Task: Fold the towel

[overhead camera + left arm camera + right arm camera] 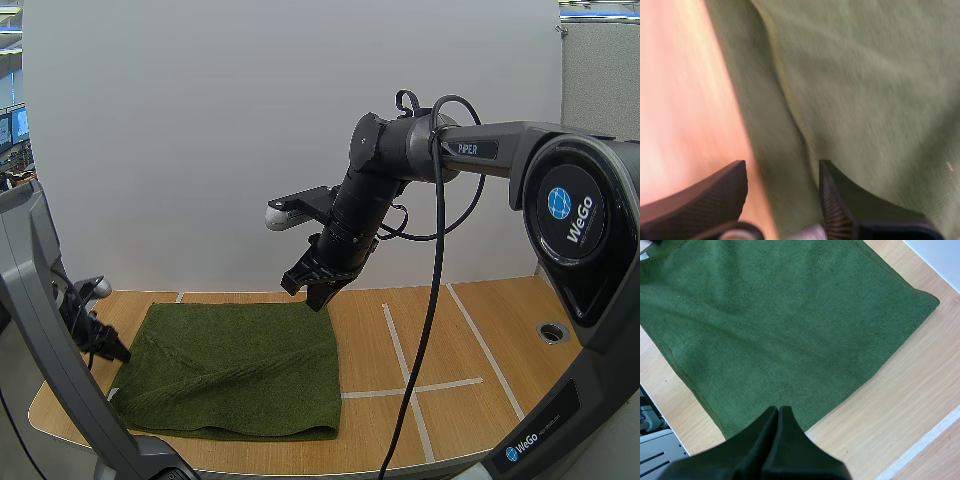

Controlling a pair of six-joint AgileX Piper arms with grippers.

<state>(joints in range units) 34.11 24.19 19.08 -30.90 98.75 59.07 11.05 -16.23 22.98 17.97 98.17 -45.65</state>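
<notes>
Right now the green towel (235, 370) lies flat on the wooden table (490, 330), and I place everything else against it. From above it shows as a rough square with a soft diagonal crease running across its top, and its edge nearest my bases looks thick and rounded. My left gripper (105, 345) sits low at the towel's left edge, and my left wrist camera looks down on that same edge. There the left gripper (782, 170) is spread, its fingers (715, 192) standing apart with their ribbed inner faces turned to each other. One is over the bare wood just beside the towel and the other over the cloth, so the border of the towel (865, 90) runs between them. Nothing is pinched there, and whether the tips touch the cloth I cannot tell. Along that border an upper layer of cloth ends a little short of a strip lying beneath it. My right gripper (318, 290) hangs in the air over the towel's far right corner, tilted down toward it and clear of the cloth. Seen from its own wrist, the right gripper (778, 412) is pressed together into one dark wedge with nothing in it, and the towel (780, 325) lies spread out below. White tape lines (400, 350) cross the wood to the right of the towel
</notes>
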